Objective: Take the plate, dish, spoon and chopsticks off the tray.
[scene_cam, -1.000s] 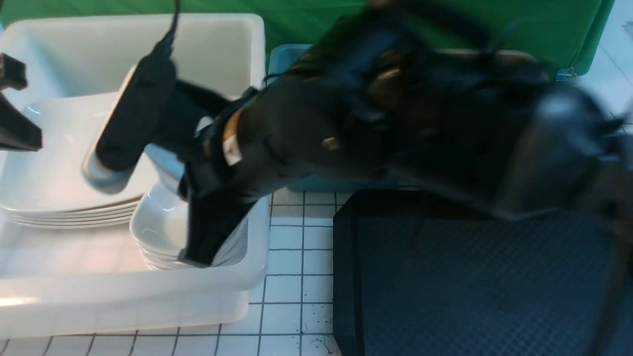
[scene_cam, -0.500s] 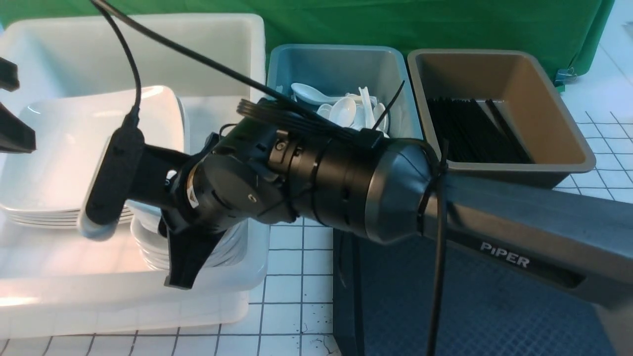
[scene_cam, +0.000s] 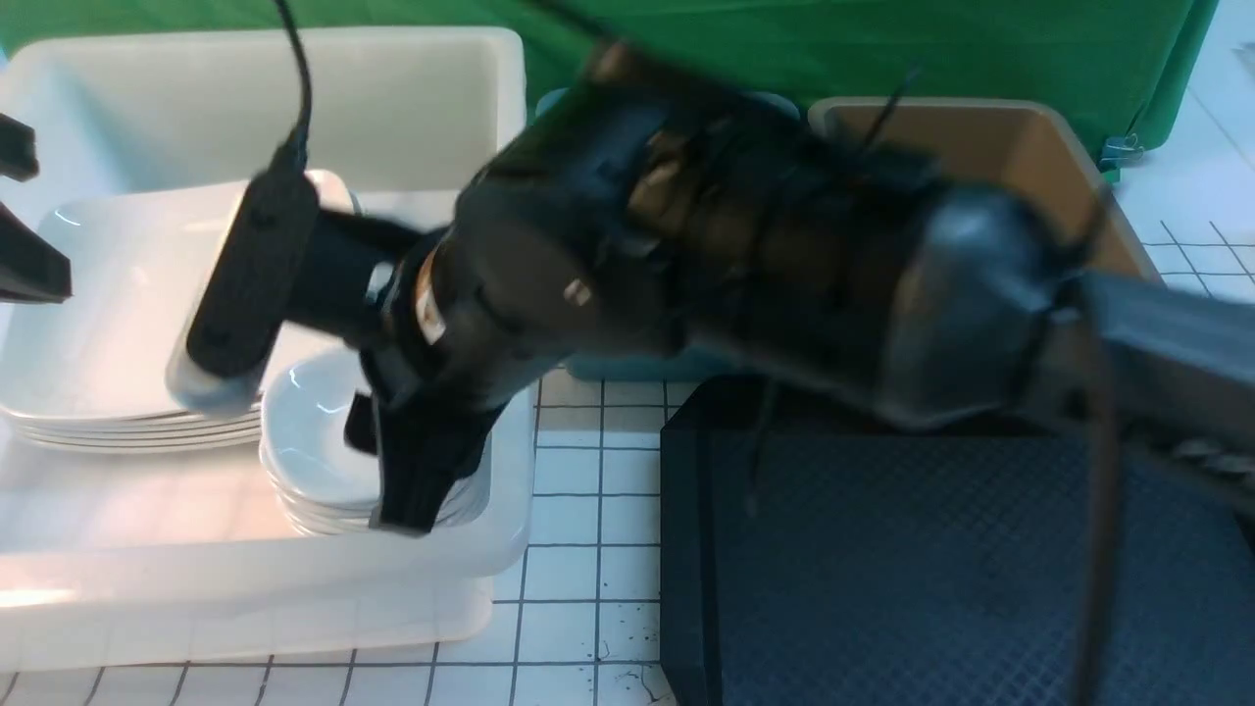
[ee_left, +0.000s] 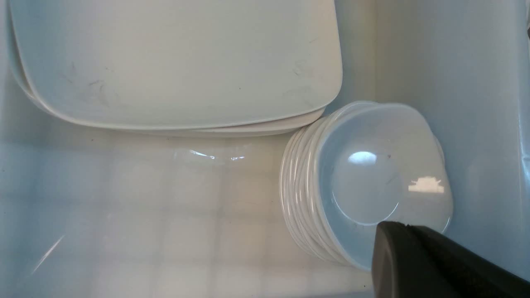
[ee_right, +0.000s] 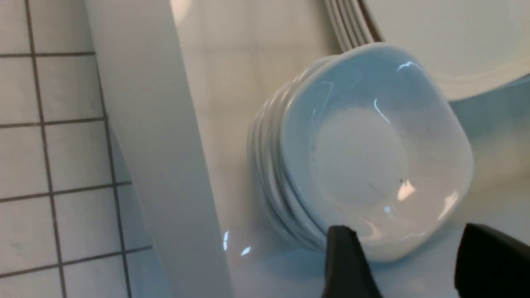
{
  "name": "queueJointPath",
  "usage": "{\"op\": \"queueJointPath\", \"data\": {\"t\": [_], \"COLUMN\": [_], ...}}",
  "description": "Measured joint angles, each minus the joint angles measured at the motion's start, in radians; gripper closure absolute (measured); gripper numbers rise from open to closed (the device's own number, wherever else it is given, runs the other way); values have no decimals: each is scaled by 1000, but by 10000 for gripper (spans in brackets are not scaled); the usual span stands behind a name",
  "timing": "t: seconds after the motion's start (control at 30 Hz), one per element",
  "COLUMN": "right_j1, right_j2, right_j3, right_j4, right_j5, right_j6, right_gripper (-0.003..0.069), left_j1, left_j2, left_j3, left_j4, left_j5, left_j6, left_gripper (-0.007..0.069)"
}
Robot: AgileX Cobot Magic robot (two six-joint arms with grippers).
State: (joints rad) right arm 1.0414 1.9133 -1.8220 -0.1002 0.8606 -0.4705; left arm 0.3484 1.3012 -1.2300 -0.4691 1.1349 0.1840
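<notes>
The right arm reaches across into the big white plastic tub (scene_cam: 294,579) on the left of the white gridded desk (scene_cam: 588,588), its image blurred. The right gripper (ee_right: 414,265) hangs above the stack of small white rounded-square dishes (ee_right: 372,153) in the tub's near corner, its black jaws spread apart with nothing between them; the top dish lies free on the stack. Just beside the dishes sits the stack of large glossy white square plates (scene_cam: 108,324), its edge close to theirs. The left gripper (scene_cam: 29,265) shows only at the frame's left edge over those plates, jaws closed and empty. The big black diamond-textured plastic tray (scene_cam: 931,569) lies on the desk right of the tub, its visible surface bare. Behind it stands a brown plastic bin (scene_cam: 1039,147), largely hidden by the arm.
</notes>
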Motion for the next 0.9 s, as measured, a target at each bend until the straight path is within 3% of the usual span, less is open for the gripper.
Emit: {"op": "queueJointPath", "data": {"t": [0.07, 0.13, 0.27, 0.37, 0.63, 0.9], "right_j1": [0, 0, 0, 0, 0, 0], "right_j2": [-27, -95, -226, -328, -653, -1018], "right_j3": [0, 0, -1, 0, 39, 209], "right_j4": [-1, -3, -10, -36, -189, -206], "right_j5": [24, 79, 210, 313, 351, 350], "right_j6": [4, 27, 49, 87, 286, 426], "right_gripper": [293, 348, 536, 631, 651, 650], "left_j1": [0, 0, 0, 0, -24, -104], "left_j2": [0, 0, 0, 0, 0, 0], "left_j3": [0, 0, 0, 0, 0, 0], "left_j4": [0, 0, 0, -1, -28, -26], "left_j5": [0, 0, 0, 0, -1, -6], "left_j6": [0, 0, 0, 0, 26, 30], "left_gripper": [605, 605, 605, 605, 605, 605]}}
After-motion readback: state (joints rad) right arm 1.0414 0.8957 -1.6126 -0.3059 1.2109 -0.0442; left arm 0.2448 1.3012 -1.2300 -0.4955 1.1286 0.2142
